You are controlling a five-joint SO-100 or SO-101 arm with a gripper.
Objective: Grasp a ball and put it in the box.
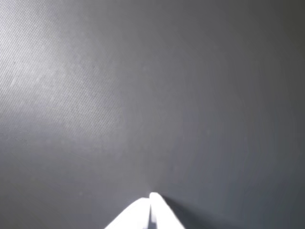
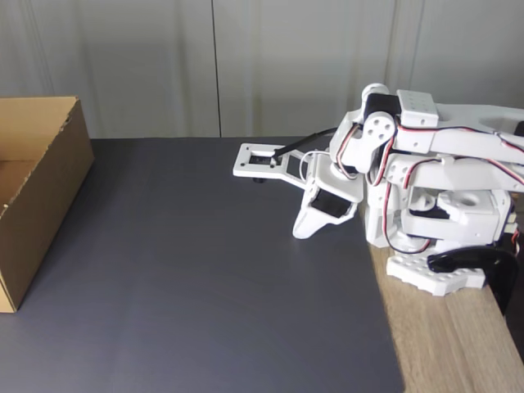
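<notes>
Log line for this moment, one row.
arm: folded at base | gripper: shut, empty, over dark mat | box: far left, fixed view

Your box [image 2: 37,192] sits at about nine o'clock in the fixed view, hard against the left edge of the frame, so you are seeing only part of it. It is plain brown corrugated cardboard, standing upright on the dark grey mat with its top open and no lid. Look at the long side wall facing you: it runs from about ten o'clock at the back down towards eight o'clock at the near corner, smooth and unmarked. Over the rim you can see the pale inner faces of the walls and a strip of the floor inside.
</notes>
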